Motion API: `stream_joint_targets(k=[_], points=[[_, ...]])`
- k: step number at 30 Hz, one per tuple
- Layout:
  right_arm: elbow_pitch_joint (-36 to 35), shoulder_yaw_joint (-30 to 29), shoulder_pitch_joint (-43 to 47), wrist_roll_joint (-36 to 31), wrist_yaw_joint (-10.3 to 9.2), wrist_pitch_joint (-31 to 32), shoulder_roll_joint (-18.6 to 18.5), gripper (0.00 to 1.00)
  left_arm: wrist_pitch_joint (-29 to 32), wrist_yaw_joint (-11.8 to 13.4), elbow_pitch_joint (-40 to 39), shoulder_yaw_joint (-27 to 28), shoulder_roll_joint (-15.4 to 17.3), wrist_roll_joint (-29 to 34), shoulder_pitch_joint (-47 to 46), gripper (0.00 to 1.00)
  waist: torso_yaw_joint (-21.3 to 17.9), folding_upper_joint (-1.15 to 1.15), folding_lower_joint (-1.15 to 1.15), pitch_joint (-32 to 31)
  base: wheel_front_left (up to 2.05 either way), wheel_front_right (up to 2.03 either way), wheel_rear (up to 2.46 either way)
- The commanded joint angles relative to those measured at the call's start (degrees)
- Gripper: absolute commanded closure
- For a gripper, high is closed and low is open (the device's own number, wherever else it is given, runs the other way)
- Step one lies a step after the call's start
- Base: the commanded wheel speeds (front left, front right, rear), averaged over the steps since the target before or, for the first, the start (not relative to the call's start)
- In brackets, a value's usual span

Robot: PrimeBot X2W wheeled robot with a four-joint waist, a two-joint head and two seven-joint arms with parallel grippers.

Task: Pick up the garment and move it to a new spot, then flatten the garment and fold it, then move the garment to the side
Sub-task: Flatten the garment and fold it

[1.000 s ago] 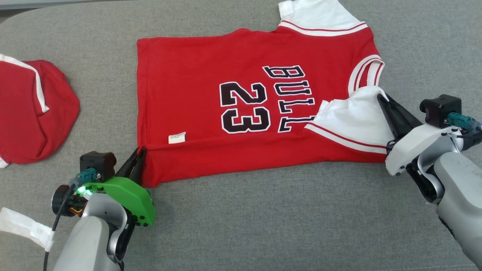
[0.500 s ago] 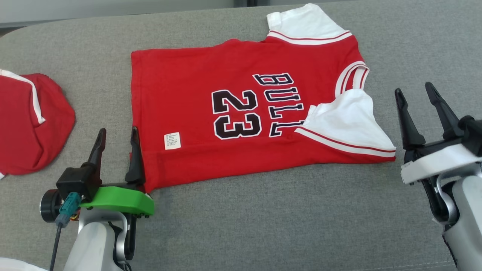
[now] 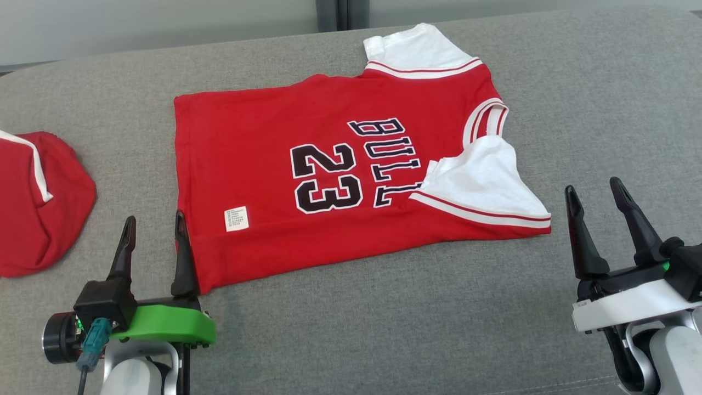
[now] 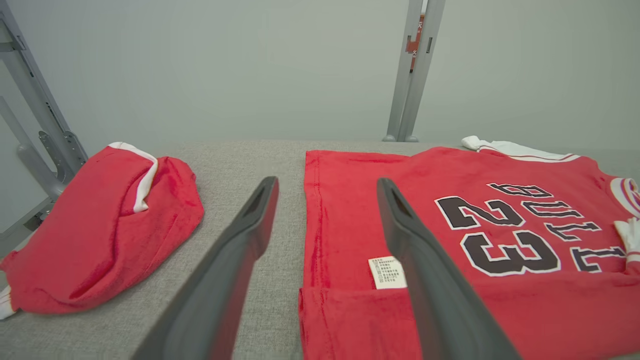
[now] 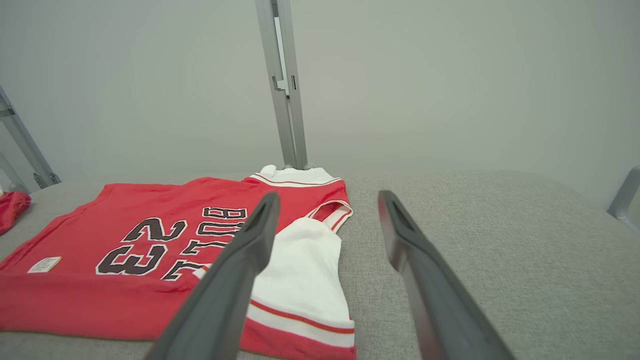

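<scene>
- We've got the left tool (image 3: pixel 154 216) with its two dark fingers spread wide. Nothing sits between them, and they point toward the far edge of the grey worktop (image 3: pixel 384 329).
- Its inner finger (image 3: pixel 184 263) stands right at the near left corner of the red jersey (image 3: pixel 247 153). In the left wrist view it rides over the hem beside the white label (image 4: pixel 385 272), and it is well above the cloth. The outer finger is over bare grey fabric.
- The left arm comes in from the near edge with its green housing (image 3: pixel 164 325) about level and the fingers rising from it.
- Over to the right tool (image 3: pixel 592 185): it is also spread wide and empty. It stands over bare worktop just off the jersey's near right corner, clear of the cloth.
- The right arm rises at the near right corner of the worktop, with its white housing (image 3: pixel 630 310) below the fingers.
- The jersey lies flat in the middle of the worktop, hem toward the left edge and collar toward the right, with the "23" lettering (image 3: pixel 326 178) face up.
- A folded-over band (image 3: pixel 329 247) runs along its near side.
- One white sleeve (image 3: pixel 482 184) is folded in over the lettering, and the other sleeve (image 3: pixel 417 52) points at the far edge.
- A second red garment (image 3: pixel 33 219) lies bunched at the left edge, well apart from the jersey.
</scene>
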Motion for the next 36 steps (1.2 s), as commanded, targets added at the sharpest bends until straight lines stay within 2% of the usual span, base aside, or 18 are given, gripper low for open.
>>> stream_joint_targets(k=[1, 9, 16, 23, 29, 34, 35, 36], points=[[-0.57, -0.17, 0.73, -0.29, -0.08, 0.26, 0.01, 0.0, 0.19, 0.16, -0.34, 0.27, 0.16, -0.51, 0.76, 0.0, -0.09, 0.0, 0.0, -0.03, 0.0, 0.0, 0.0], [-1.52, -0.32, 1.31, -0.12, -0.08, 1.49, -0.13, 0.0, 1.19, 0.6, -0.74, 0.02, 0.66, -0.95, 1.8, 0.0, -0.28, 0.0, 0.0, -0.04, 0.0, 0.0, 0.0], [1.19, 1.71, -0.27, 0.75, -0.08, 3.15, -1.66, 0.0, 3.93, -0.65, 2.53, -1.52, -0.02, -2.22, 2.12, 0.0, 0.45, 0.0, 0.0, 1.85, 0.0, 0.0, 0.0], [11.21, 5.33, -3.68, 2.9, -0.08, 2.64, -2.97, 0.0, 5.14, -2.62, 10.14, -1.82, -1.43, -5.52, 0.41, 0.0, 1.83, 0.0, 0.0, 4.59, 0.0, 0.0, 0.0], [22.13, 8.31, -8.47, 5.69, -0.09, 1.94, -3.66, 0.0, 6.72, -5.26, 16.06, -2.5, -2.18, -8.29, -1.9, 0.0, 2.74, 0.0, 0.0, 5.22, 0.0, 0.0, 0.0], [28.05, 11.66, -12.04, 8.68, -0.08, 1.76, -4.03, 0.0, 9.97, -7.96, 19.96, -3.31, -3.04, -11.31, -3.51, 0.01, 2.91, 0.0, 0.0, 5.48, 0.0, 0.0, 0.0], [28.99, 12.55, -12.6, 9.78, -0.09, 1.64, -4.1, 0.07, 10.79, -8.32, 20.52, -3.78, -3.0, -11.17, -3.91, 0.29, 2.86, 0.0, 0.0, 5.52, 0.0, 0.0, 0.0], [29.62, 13.21, -12.91, 10.7, -0.08, 1.69, -4.05, 0.58, 11.8, -9.0, 20.94, -4.16, -2.96, -11.7, -4.09, 0.78, 2.82, 0.0, 0.0, 5.54, 0.0, 0.0, 0.0]])
